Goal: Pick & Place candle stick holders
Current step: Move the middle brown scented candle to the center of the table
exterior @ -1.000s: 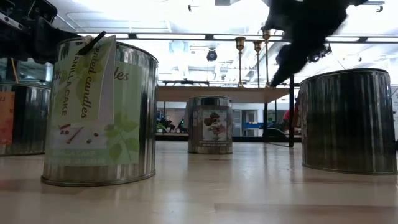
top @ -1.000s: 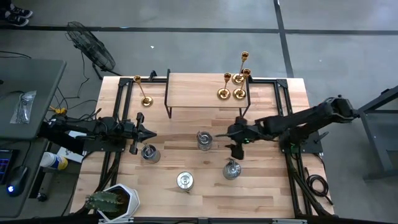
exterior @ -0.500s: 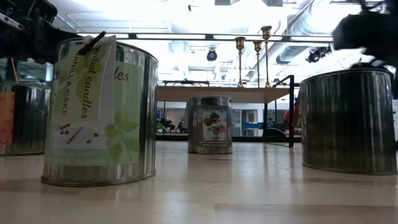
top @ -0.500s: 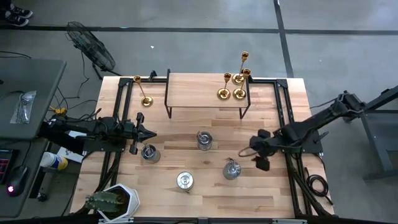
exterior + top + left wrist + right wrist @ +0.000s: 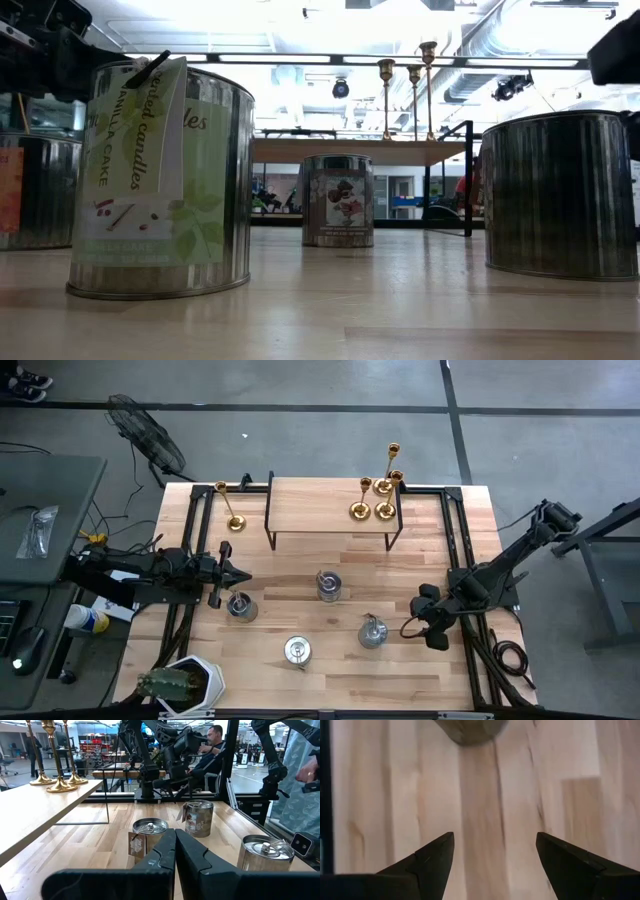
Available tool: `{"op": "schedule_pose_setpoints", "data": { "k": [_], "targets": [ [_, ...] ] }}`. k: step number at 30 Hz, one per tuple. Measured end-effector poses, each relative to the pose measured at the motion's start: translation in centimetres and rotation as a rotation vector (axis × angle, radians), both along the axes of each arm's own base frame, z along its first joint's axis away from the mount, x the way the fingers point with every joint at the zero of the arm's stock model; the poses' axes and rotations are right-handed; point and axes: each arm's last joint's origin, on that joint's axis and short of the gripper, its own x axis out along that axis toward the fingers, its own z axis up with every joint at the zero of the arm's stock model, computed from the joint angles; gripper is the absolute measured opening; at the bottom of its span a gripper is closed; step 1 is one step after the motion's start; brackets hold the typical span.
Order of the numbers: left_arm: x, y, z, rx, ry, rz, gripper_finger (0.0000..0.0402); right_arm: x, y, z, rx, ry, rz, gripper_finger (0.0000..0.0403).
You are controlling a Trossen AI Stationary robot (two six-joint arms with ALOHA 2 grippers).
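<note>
On your wooden table (image 5: 300, 525), three gold candlesticks (image 5: 375, 500) stand on the back riser; your right gripper (image 5: 415, 622) hangs wide open and empty near the right edge, left gripper (image 5: 238, 574) shut.

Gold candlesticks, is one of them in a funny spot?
Yes. Three gold candlesticks stand bunched on the raised shelf, but one gold candlestick stands alone on the table, off the shelf's left end. All look upright, and nothing is spilled. The right claw is open and empty near a silver tin.
</note>
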Motion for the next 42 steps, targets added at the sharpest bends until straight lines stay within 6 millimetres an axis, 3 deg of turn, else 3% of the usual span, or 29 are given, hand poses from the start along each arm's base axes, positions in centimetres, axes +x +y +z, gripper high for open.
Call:
{"op": "schedule_pose_setpoints", "data": {
  "k": [10, 17, 25, 32, 42],
  "targets": [
    [0.0, 0.0, 0.0, 0.000, 0.000, 0.001, 0.0000, 1.8, 1.7, -1.4, 0.039, -0.037, -0.001, 0.0275],
    [0.0, 0.0, 0.0, 0.000, 0.000, 0.001, 0.0000, 4.3, 2.7, -2.4, 0.089, -0.148, 0.011, 0.0275],
    [0.0, 0.0, 0.0, 0.000, 0.000, 0.001, 0.0000, 6.7, 2.6, -3.6, 0.044, -0.223, -0.006, 0.0275],
    [0.0, 0.0, 0.0, 0.000, 0.000, 0.005, 0.0000, 9.4, 2.3, -2.9, -0.097, -0.314, 0.015, 0.0275],
    [0.0, 0.0, 0.0, 0.000, 0.000, 0.005, 0.0000, 14.3, -0.1, -1.8, -0.284, -0.401, -0.036, 0.0275]
  ]
}}
